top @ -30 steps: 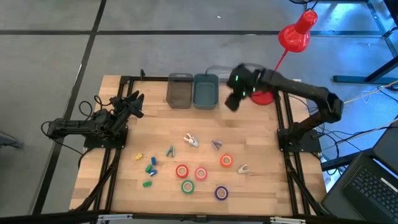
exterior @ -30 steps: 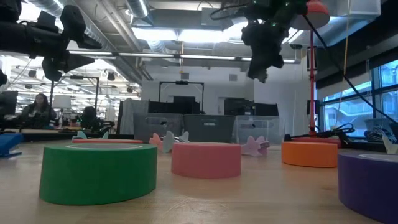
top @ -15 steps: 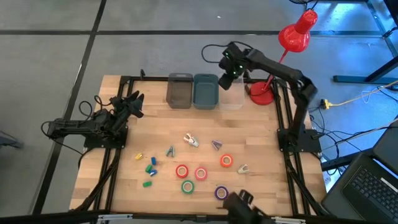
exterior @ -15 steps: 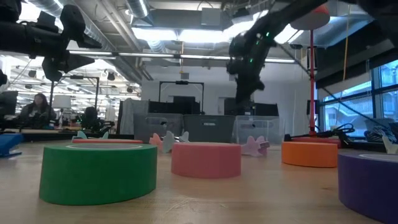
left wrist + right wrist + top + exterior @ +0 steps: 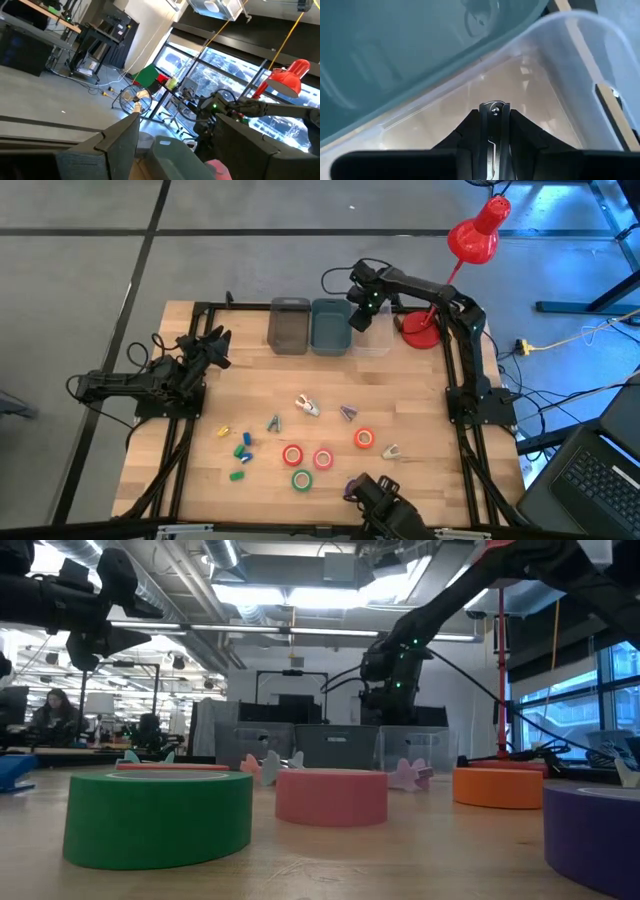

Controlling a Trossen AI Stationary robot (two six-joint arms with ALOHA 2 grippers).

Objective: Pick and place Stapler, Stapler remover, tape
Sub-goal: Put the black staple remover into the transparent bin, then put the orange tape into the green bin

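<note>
Since 1 second ago the right gripper has swung from mid-table height to the clear bin at the upper middle of the high view. Its wrist view alone shows the fingers closed on a thin metal stapler remover, mostly hidden between them. A dark shape covers the purple tape at the bottom edge (the low view shows it). The left gripper waits at left; it is part open.
</note>
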